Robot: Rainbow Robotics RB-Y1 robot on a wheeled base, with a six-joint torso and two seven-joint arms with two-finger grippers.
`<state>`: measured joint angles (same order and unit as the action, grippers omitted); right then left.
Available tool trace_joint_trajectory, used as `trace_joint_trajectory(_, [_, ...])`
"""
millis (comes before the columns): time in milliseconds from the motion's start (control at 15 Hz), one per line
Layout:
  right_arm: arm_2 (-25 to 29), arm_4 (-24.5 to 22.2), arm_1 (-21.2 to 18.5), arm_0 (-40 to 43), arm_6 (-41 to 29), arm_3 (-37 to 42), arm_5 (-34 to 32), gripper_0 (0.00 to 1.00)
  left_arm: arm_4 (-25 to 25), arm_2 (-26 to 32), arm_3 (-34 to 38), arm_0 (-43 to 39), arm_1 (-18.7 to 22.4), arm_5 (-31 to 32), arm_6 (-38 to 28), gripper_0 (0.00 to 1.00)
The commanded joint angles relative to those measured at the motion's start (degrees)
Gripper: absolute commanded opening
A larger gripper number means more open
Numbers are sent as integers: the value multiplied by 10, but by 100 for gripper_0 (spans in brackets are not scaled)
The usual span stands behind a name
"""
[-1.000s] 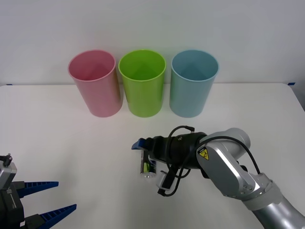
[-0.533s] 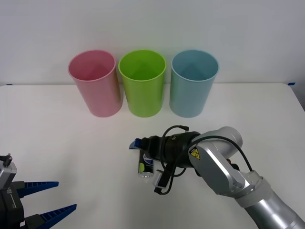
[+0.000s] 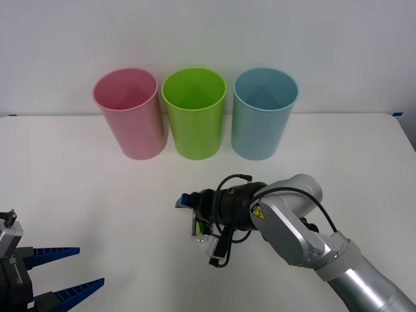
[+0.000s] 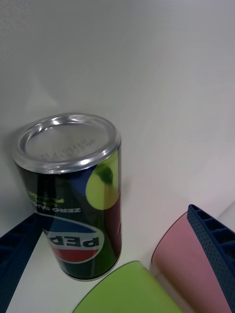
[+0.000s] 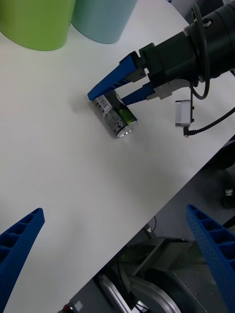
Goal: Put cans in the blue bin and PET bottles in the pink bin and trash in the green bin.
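The can (image 4: 73, 195) has a glossy printed black wall and a bare brushed-metal end. The bins look smooth matt plastic. The right gripper (image 5: 115, 93) has ribbed blue plastic fingers.

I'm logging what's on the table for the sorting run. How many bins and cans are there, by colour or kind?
Pink bin: 1
Green bin: 1
Blue bin: 1
Can: 1, lying on the table between the open fingers of the right hand
Total: 4
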<state>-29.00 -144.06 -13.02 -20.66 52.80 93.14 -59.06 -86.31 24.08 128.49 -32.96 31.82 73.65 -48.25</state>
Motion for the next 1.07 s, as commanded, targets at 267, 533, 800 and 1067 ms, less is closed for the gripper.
trace_joint_trajectory(267, [-12, -17, 0, -4, 10, -6, 1, 0, 0, 0, 0, 0, 0, 0, 0, 100])
trace_joint_trajectory(533, [-30, -49, -1, -3, 26, -6, 22, 0, 0, 0, 0, 0, 0, 0, 0, 100])
trace_joint_trajectory(800, [-34, -51, -1, -3, 28, -5, 23, 0, 0, 0, 0, 0, 0, 0, 0, 100])
trace_joint_trajectory(1067, [-25, -21, -4, -3, 30, -5, 23, 0, 0, 0, 0, 0, 0, 0, 0, 100])
